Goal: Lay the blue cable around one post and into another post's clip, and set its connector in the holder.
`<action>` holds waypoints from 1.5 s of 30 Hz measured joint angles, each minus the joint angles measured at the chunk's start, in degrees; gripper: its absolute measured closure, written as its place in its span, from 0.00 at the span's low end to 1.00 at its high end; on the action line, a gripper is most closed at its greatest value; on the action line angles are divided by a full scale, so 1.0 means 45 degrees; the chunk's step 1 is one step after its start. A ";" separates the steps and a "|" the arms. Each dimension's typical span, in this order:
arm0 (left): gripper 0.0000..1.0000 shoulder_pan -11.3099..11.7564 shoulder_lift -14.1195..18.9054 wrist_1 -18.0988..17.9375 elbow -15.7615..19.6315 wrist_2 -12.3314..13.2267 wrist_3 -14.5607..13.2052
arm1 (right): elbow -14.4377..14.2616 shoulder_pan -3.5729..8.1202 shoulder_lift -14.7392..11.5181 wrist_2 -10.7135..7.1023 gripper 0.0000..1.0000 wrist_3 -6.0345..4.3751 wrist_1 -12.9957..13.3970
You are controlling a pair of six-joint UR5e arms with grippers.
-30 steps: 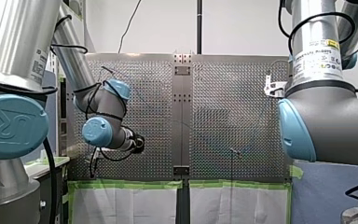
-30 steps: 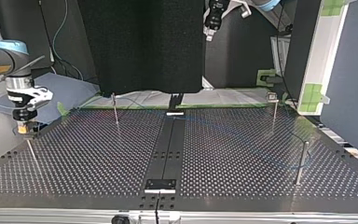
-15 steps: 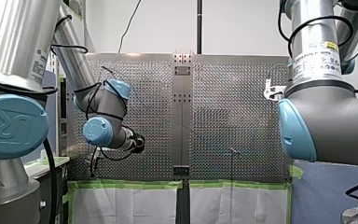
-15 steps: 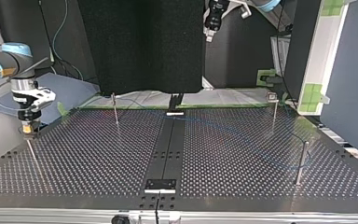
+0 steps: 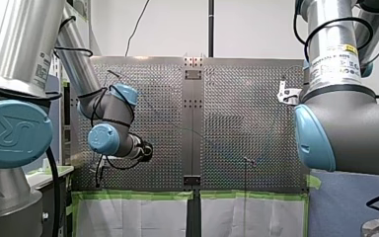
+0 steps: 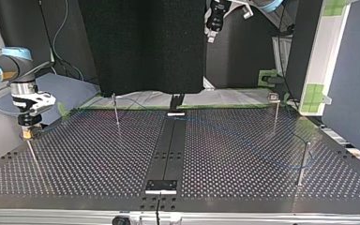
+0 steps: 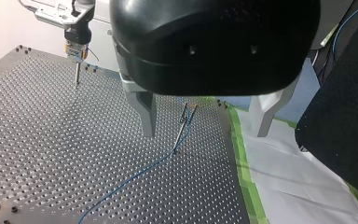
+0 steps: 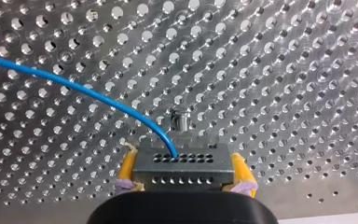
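Note:
In the right wrist view my right gripper (image 8: 184,176) is shut with its yellow pads (image 8: 128,167) on a perforated metal connector (image 8: 182,169). The blue cable (image 8: 74,86) leaves the connector and curves away over the plate. Just beyond the connector stands a post's top (image 8: 181,120). In the top view this gripper (image 6: 26,132) hovers over a thin post (image 6: 33,157) at the left. My left gripper (image 7: 205,134) is open and empty, high above a post (image 7: 184,126) from which the cable (image 7: 135,170) trails. The top view shows it (image 6: 211,35) raised at the back.
Other posts stand on the perforated table (image 6: 98,168): one at the back left, one with a clip (image 6: 116,110) at the back right, a plain one (image 6: 303,161) at the right. Green tape (image 7: 242,158) and white sheeting edge the plate. A black strip (image 6: 168,145) runs down the middle.
My right gripper has shifted a little sideways and lower over the thin post, still holding the connector. My left arm has stayed put.

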State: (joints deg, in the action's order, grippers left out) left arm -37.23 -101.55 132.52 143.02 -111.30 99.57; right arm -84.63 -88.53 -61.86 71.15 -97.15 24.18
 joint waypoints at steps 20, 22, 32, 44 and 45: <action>0.00 0.0027 0.0002 0.0008 -0.0001 0.0036 -0.0038 | 0.0016 0.0286 0.0013 -0.0936 1.00 0.0096 -0.0058; 0.00 0.0028 0.0002 0.0008 -0.0003 0.0037 -0.0038 | 0.0012 0.0308 0.0013 -0.0966 1.00 0.0100 -0.0063; 0.00 0.0027 0.0002 0.0005 -0.0005 0.0037 -0.0039 | -0.0093 0.0336 0.0023 -0.0985 1.00 0.0400 -0.0353; 0.00 0.0031 0.0001 -0.0020 -0.0003 0.0017 -0.0039 | -0.0229 0.0344 0.0058 -0.1107 1.00 0.0562 -0.0257; 0.00 0.0031 0.0001 -0.0019 -0.0001 0.0013 -0.0039 | -0.0232 0.0349 0.0061 -0.1124 1.00 0.0555 -0.0215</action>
State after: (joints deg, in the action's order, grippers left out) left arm -37.09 -101.55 132.43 143.02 -111.24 99.40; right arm -85.67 -86.96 -61.58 66.10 -94.65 23.22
